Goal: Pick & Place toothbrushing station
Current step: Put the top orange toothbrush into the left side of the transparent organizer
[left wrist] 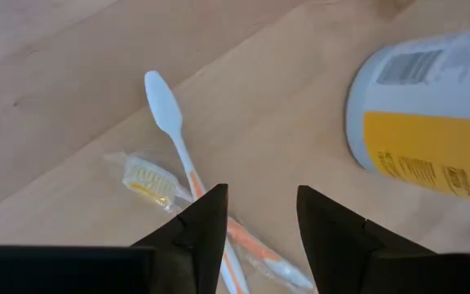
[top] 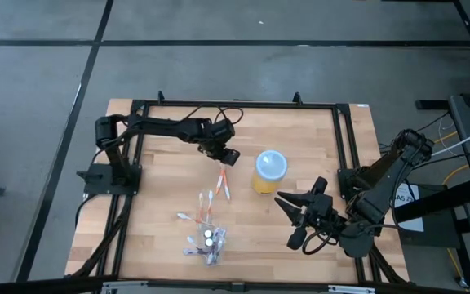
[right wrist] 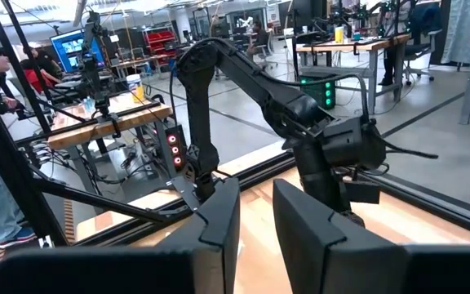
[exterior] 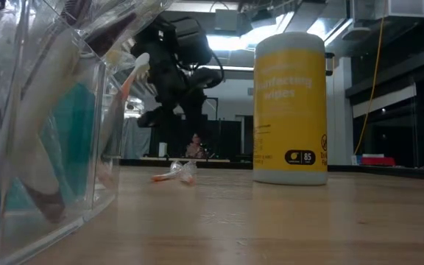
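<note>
Two toothbrushes point(top: 223, 184) with orange-and-white handles lie flat on the wooden table; in the left wrist view one is a bare white brush point(left wrist: 170, 122) and one is a wrapped brush point(left wrist: 147, 177). My left gripper point(top: 228, 157) is open just above them, touching nothing, with its fingers point(left wrist: 259, 214) over their handles. The yellow canister with a pale-blue top point(top: 269, 171) stands upright to their right. A clear holder with tubes and brushes stands near the front edge. My right gripper point(top: 290, 219) is open and empty at the front right.
A black frame point(top: 343, 139) runs around the table's edges. The low view shows the holder point(exterior: 43, 125) close up, and the canister point(exterior: 289, 110) and the brushes point(exterior: 175, 174) farther back. Brushes stick out of the holder.
</note>
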Robot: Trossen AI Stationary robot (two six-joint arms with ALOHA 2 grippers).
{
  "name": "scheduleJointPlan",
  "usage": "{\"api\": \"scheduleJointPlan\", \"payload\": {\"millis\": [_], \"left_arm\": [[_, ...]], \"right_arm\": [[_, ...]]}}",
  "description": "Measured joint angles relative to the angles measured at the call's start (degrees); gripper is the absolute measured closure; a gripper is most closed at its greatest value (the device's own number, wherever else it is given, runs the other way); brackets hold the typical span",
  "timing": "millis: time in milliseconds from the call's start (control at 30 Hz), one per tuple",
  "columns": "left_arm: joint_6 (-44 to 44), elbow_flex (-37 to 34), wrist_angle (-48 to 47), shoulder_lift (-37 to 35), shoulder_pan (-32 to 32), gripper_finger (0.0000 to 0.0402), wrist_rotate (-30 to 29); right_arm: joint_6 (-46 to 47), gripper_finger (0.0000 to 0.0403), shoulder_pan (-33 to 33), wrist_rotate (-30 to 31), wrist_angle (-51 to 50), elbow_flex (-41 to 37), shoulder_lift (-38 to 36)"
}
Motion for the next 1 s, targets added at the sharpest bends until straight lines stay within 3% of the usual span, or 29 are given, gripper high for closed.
{"api": "scheduleJointPlan", "payload": {"millis": [1000], "left_arm": [[-0.6, 0.0, 1.2, 7.3, 0.0, 0.0259, -3.3]], "right_arm": [[0.2, 0.0324, 0.7, -1.7, 0.3, 0.0, 0.0]]}}
